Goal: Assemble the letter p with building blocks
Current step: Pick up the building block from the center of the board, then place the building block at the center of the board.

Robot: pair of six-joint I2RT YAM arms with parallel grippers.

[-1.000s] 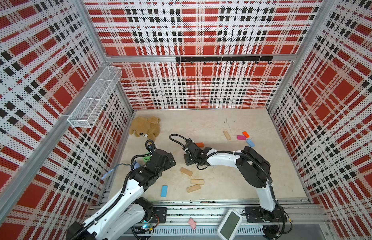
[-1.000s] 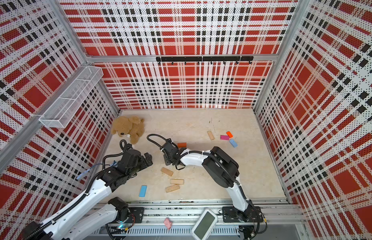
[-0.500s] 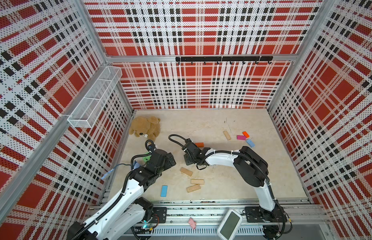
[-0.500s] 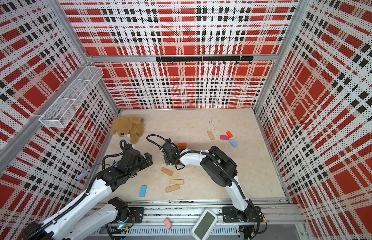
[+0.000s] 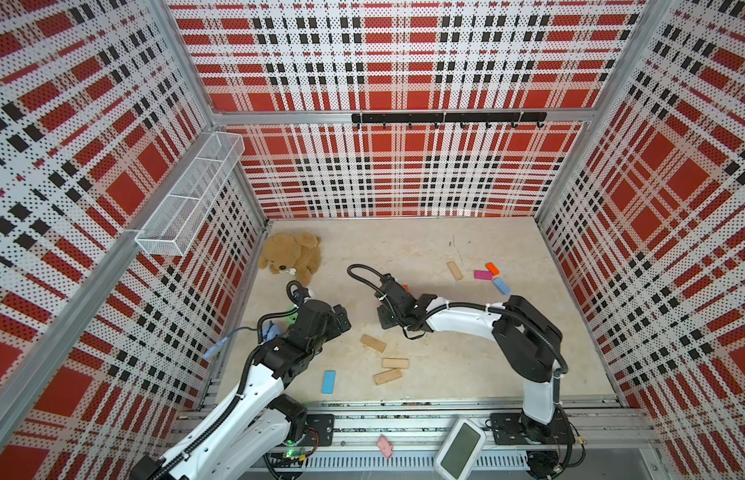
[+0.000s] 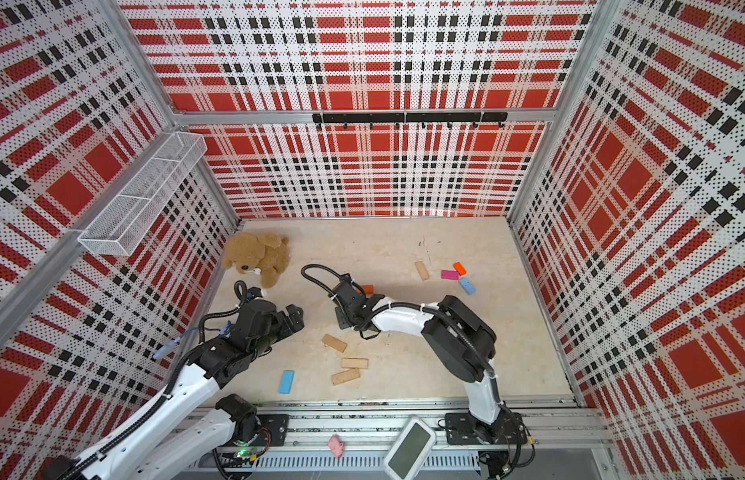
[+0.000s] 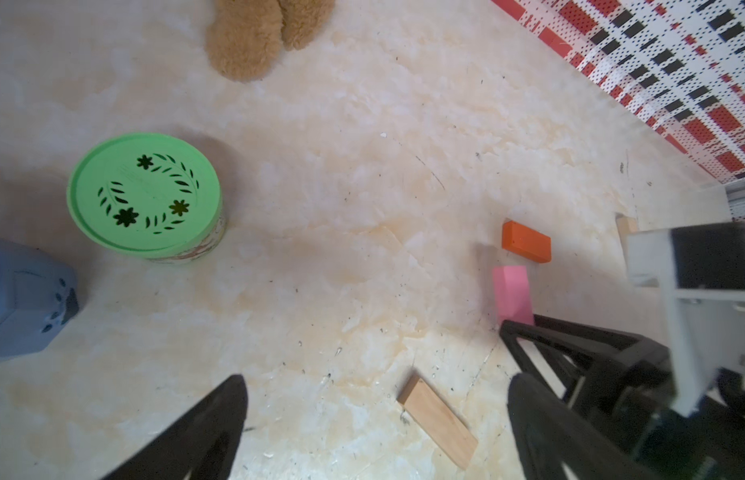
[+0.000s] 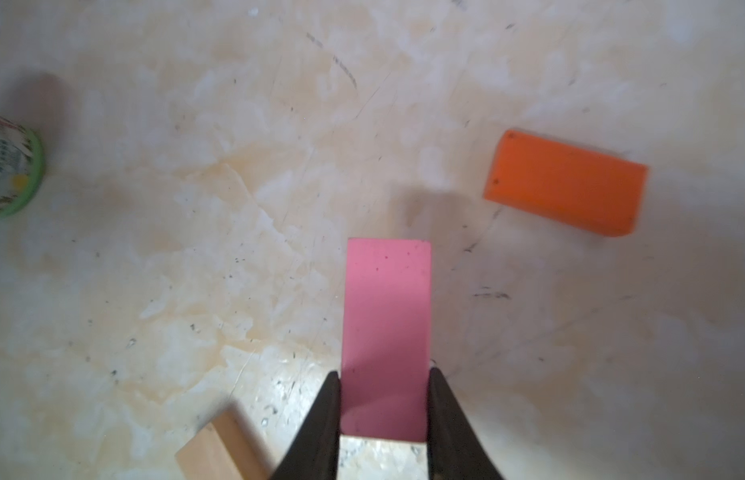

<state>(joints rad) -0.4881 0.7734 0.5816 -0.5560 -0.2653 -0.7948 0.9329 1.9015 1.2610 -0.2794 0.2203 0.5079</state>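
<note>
Beige tabletop (image 5: 404, 249): right arm (image 5: 462, 322) stretched low, fingers (image 8: 327, 415) clamping pink block (image 8: 385, 332).

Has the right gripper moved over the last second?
Yes. The right gripper, shut on the light pink block, has shifted slightly rightward in both top views, covering more of the stationary orange block.

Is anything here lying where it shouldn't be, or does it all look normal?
A small pink piece lies on the metal rail in front of the tabletop, apart from the blocks scattered on the tabletop itself. It may be a stray block, but it is too small to tell. Nothing else stands out.
</note>
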